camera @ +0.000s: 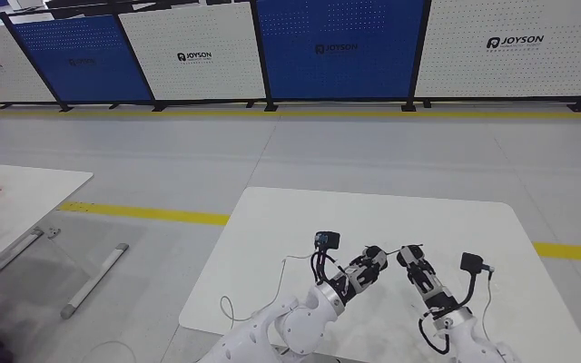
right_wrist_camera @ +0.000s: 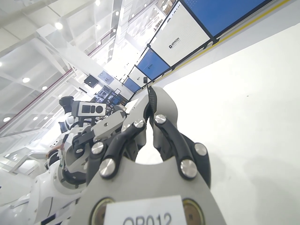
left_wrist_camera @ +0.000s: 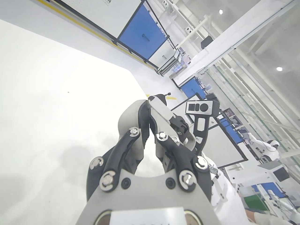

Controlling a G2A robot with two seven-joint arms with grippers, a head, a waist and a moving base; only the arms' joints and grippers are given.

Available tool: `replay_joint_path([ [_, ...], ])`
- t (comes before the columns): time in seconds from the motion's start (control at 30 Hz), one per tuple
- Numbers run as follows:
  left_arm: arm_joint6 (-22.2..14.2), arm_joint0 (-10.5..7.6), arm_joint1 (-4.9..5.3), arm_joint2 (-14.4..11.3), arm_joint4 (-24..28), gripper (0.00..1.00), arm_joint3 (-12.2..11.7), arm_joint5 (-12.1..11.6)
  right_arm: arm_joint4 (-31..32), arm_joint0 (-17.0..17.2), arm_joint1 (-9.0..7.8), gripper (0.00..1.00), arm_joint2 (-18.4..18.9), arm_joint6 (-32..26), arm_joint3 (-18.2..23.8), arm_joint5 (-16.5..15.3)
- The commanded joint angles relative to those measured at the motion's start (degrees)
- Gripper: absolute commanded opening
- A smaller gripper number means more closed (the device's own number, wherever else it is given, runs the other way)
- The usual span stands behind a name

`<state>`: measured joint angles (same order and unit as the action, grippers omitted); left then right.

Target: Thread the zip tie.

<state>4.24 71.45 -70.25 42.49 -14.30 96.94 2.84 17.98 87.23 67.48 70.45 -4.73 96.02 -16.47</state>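
Right pincer pinched a thin black plastic zip tie above the white flat bench; left pincer, pressed fully together, hung just beside it.

Factory-style robotics lab. Blue and white pegboard partitions, yellow floor line, high girder ceiling.

Bright, even light from ceiling lamps; white table blown out with glare in wrist views; edges bend, fisheye
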Motion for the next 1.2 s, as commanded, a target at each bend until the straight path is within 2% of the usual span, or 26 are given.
replay_joint_path([
  [0.0, -0.1, 0.11, -0.08, 0.3, 0.0, 0.24, 0.1, 0.2, 0.1, 0.0, 0.06, 0.00, 0.0, -0.1, 0.1, 0.2],
  [0.07, -0.2, 0.18, -0.18, 0.5, -0.2, 0.29, 0.1, 0.5, 0.4, 0.0, 0.12, 0.00, 0.0, -0.1, 0.2, 0.4],
  [0.17, -0.3, 0.26, -0.35, 0.8, -0.4, 0.29, 0.1, 0.8, 0.7, 0.0, 0.20, 0.00, 0.0, -0.2, 0.2, 0.7],
  [0.53, -0.8, 0.27, -1.02, 1.2, -1.3, 0.11, -0.5, 1.2, 1.1, 0.6, 0.46, 0.00, 0.4, 0.0, 0.5, 0.5],
  [0.6, -1.0, 0.30, -1.16, 1.1, -1.4, 0.05, -0.6, 1.3, 1.0, 0.7, 0.50, 0.00, 0.5, 0.1, 0.6, 0.3],
  [0.7, -1.2, 0.32, -1.40, 1.0, -1.3, 0.07, -0.9, 1.3, 1.1, 0.8, 0.56, 0.00, 0.6, 0.1, 0.7, 0.2],
  [0.77, -1.3, 0.32, -1.58, 1.0, -1.1, 0.15, -1.1, 1.5, 1.2, 0.8, 0.61, 0.00, 0.7, 0.1, 0.7, 0.1],
  [0.97, -1.5, 0.06, -2.08, 0.9, -1.2, 0.20, -1.6, 2.3, 1.3, 0.9, 0.74, 0.00, 0.8, -0.1, 0.7, -0.2],
  [1.03, -1.5, -0.03, -2.25, 0.9, -1.1, 0.16, -1.8, 2.5, 1.2, 1.0, 0.76, 0.00, 0.9, -0.2, 0.7, -0.4],
  [1.1, -1.3, -0.10, -2.42, 1.0, -1.0, 0.00, -1.9, 2.6, 1.2, 1.2, 0.79, 0.00, 1.0, -0.2, 0.7, -0.6],
  [1.17, -1.2, -0.10, -2.54, 1.1, -1.1, 0.00, -2.0, 2.6, 1.2, 1.3, 0.81, 0.00, 1.1, -0.3, 0.7, -0.8],
])
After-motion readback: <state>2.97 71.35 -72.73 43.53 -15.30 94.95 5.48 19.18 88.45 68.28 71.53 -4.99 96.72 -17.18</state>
